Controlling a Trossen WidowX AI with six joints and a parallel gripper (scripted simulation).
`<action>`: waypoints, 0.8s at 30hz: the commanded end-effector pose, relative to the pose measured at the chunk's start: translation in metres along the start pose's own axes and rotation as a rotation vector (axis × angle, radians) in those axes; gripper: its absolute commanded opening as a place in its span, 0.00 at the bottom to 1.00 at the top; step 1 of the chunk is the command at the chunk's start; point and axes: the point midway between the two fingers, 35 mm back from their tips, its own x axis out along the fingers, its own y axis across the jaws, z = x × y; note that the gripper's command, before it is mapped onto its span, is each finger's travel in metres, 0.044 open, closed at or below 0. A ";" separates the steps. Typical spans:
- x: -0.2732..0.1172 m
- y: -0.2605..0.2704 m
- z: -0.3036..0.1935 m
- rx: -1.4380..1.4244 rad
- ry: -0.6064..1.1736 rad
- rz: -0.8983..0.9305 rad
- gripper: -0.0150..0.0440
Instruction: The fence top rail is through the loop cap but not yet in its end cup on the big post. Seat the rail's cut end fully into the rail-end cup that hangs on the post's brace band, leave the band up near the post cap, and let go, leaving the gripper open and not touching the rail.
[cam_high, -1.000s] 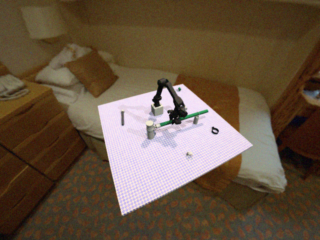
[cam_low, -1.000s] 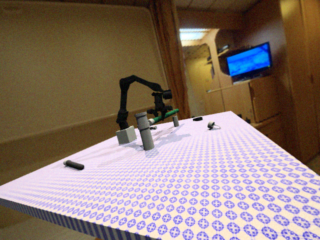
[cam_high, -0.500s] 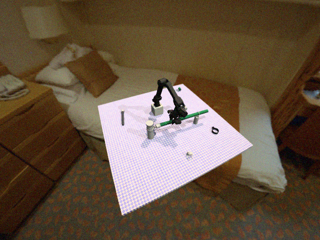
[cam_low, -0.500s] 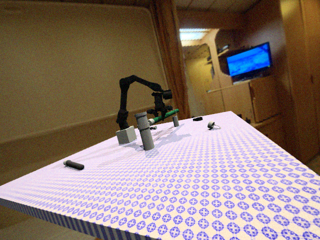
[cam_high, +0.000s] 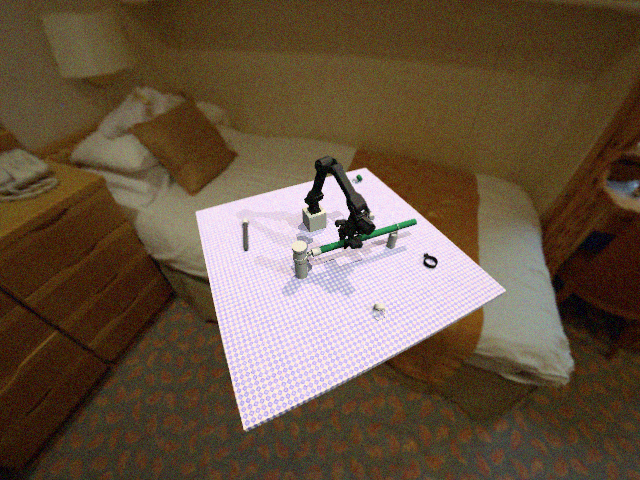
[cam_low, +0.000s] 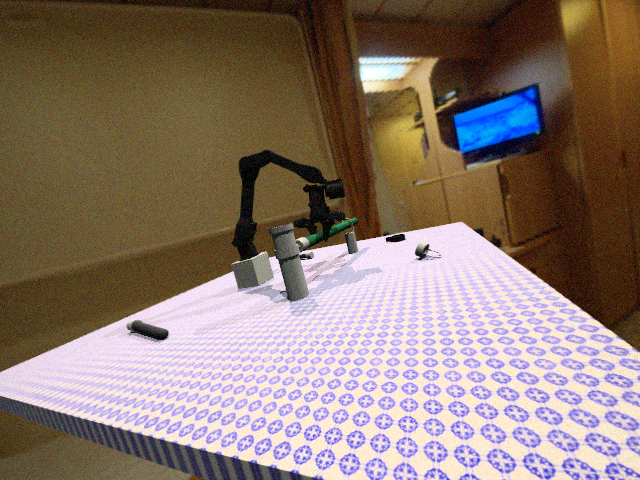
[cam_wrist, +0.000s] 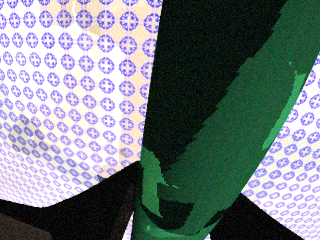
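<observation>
The green rail (cam_high: 405, 225) (cam_low: 342, 226) (cam_wrist: 240, 125) runs through the loop cap on the small post (cam_high: 392, 240) (cam_low: 351, 242). Its near end meets the white rail-end cup (cam_high: 316, 251) (cam_low: 301, 242); how deep it sits cannot be told. The cup hangs beside the big grey post (cam_high: 300, 268) (cam_low: 293, 281), on the brace band high on the post, below the post cap (cam_high: 299, 246) (cam_low: 281, 228). My gripper (cam_high: 351, 242) (cam_low: 325, 235) (cam_wrist: 175, 175) is shut on the rail, between the cup and the small post. The wrist view shows the rail between the dark fingers.
A dark rod with a pale end (cam_high: 246, 237) (cam_low: 148, 329) lies on the patterned table (cam_high: 289, 361) (cam_low: 361, 403). A black ring (cam_high: 424, 260) (cam_low: 395, 238) and a pale cap with a wire loop (cam_high: 379, 307) (cam_low: 422, 250) also lie there. A small green piece (cam_high: 358, 177) lies at the back.
</observation>
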 end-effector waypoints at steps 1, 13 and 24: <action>0.000 0.000 0.000 0.000 0.000 -0.001 0.25; 0.000 -0.001 -0.002 -0.002 0.000 -0.001 0.25; 0.001 -0.001 -0.003 -0.003 0.001 -0.002 0.25</action>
